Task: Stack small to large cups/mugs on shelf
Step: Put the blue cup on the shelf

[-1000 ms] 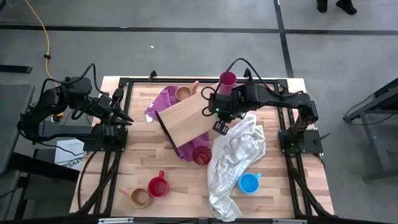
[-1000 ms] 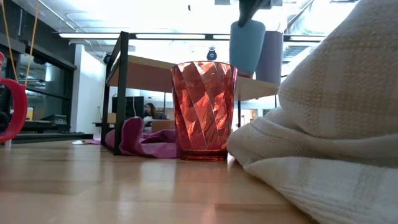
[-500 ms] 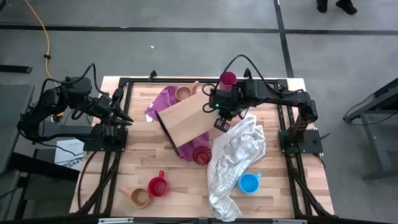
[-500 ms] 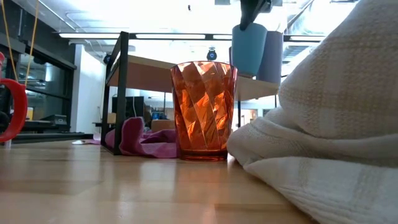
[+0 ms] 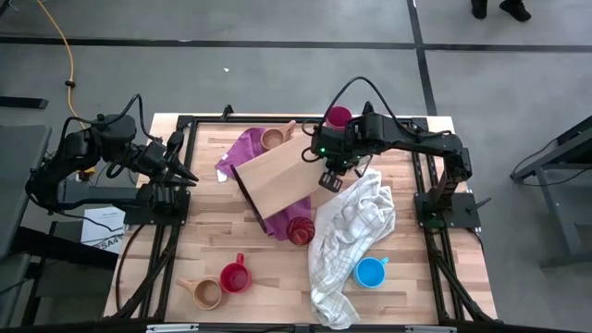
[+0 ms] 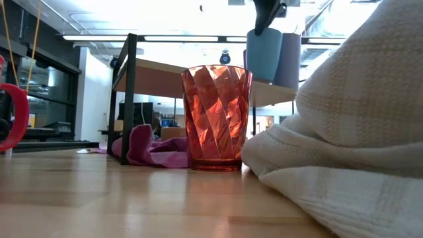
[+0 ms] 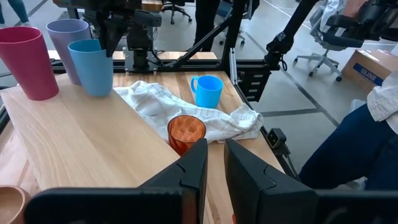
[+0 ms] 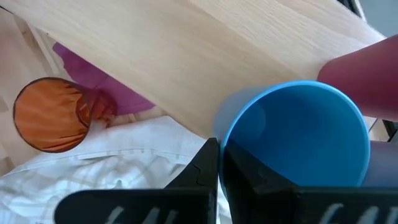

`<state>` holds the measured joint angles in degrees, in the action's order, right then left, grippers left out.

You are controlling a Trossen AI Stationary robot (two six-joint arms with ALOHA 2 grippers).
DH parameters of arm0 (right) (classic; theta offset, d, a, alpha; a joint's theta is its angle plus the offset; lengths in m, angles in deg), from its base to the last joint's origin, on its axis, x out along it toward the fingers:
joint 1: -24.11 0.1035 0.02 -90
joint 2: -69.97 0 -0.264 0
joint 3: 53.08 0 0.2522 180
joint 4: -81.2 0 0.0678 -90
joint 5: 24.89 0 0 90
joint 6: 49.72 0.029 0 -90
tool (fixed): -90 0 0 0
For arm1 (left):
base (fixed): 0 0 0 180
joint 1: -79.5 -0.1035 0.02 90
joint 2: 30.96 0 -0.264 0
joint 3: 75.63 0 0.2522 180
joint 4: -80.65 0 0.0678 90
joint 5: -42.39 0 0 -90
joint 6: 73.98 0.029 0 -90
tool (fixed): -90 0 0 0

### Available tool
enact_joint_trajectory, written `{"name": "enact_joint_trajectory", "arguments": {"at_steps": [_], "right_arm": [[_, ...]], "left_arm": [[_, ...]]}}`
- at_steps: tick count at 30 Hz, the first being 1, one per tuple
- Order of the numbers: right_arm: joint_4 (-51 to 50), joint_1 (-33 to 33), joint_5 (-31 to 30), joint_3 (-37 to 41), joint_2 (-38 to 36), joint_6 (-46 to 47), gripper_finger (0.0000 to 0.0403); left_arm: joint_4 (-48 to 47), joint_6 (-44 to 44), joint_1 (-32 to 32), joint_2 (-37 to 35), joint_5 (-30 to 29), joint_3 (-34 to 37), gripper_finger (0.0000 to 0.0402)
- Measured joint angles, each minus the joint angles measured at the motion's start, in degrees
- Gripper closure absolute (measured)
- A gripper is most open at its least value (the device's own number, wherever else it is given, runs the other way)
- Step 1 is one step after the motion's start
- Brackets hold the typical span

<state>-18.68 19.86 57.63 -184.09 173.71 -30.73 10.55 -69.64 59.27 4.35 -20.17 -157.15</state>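
The shelf [image 5: 277, 176] is a light wood board on a black frame, standing mid-table. On its right end stand a magenta tumbler [image 7: 28, 62] and a lavender tumbler [image 7: 65, 34]. My right gripper [image 8: 219, 168] is above that end, shut on a blue tumbler [image 7: 93, 65] beside the lavender one. My left gripper [image 7: 214, 162] waits at the table's left edge with a narrow gap between its fingers and nothing in it. An orange-red faceted tumbler [image 5: 300, 229] stands on the table at the shelf's near side. My right gripper pinches the blue tumbler's rim [image 8: 219, 142], one finger inside the cup and one outside. The fingers come from above, pointing steeply down. The tumbler hangs upright, mouth up, with its base at the level of the shelf board [image 7: 93, 143]. Whether the base touches the board, I cannot tell.
A white checked towel [image 5: 351, 231] lies heaped right of the shelf, and a purple cloth [image 5: 245, 148] lies under its far left. A tan mug [image 5: 273, 139] is at the far side. A red mug [image 5: 234, 276], a tan mug [image 5: 205, 293] and a blue mug [image 5: 371, 272] are near the front.
My right gripper has carried the blue tumbler a little toward the table's far edge, over the shelf's right end and closer to the lavender tumbler. The tumbler has stayed upright and the gripper has stayed shut on it.
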Motion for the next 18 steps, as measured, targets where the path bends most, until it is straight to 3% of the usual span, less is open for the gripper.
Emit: {"name": "enact_joint_trajectory", "arguments": {"at_steps": [18], "right_arm": [[-1.51, -0.77, 2.15, 0.00, 0.02, -1.44, 0.0403]], "left_arm": [[0.00, 0.04, 0.01, 0.00, 0.00, 0.00, 0.0357]]}}
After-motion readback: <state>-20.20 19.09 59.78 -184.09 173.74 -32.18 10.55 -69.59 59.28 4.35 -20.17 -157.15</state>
